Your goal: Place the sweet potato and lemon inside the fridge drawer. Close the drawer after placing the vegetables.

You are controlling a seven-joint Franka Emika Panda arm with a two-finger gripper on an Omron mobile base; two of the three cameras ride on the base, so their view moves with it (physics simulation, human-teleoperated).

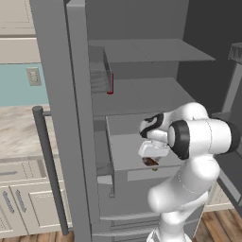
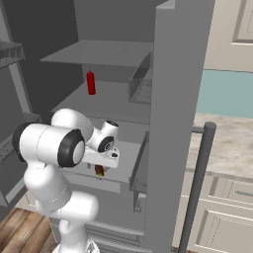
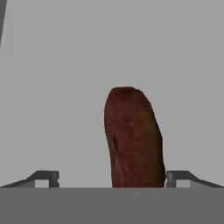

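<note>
Over the pulled-out fridge drawer (image 1: 130,153), gripper (image 3: 112,178) spread wide with the sweet potato (image 3: 132,138) between its fingertips (image 3: 47,178).

From the hand view: dark brown and oblong against the plain grey drawer floor, nearer one tip than the other, contact with either not discernible. From the base views: hand hanging low over the open grey bin inside the fridge (image 2: 173,99), a brown sliver (image 1: 151,161) just under it; red bottle (image 2: 91,82) upright on a shelf above.
</note>
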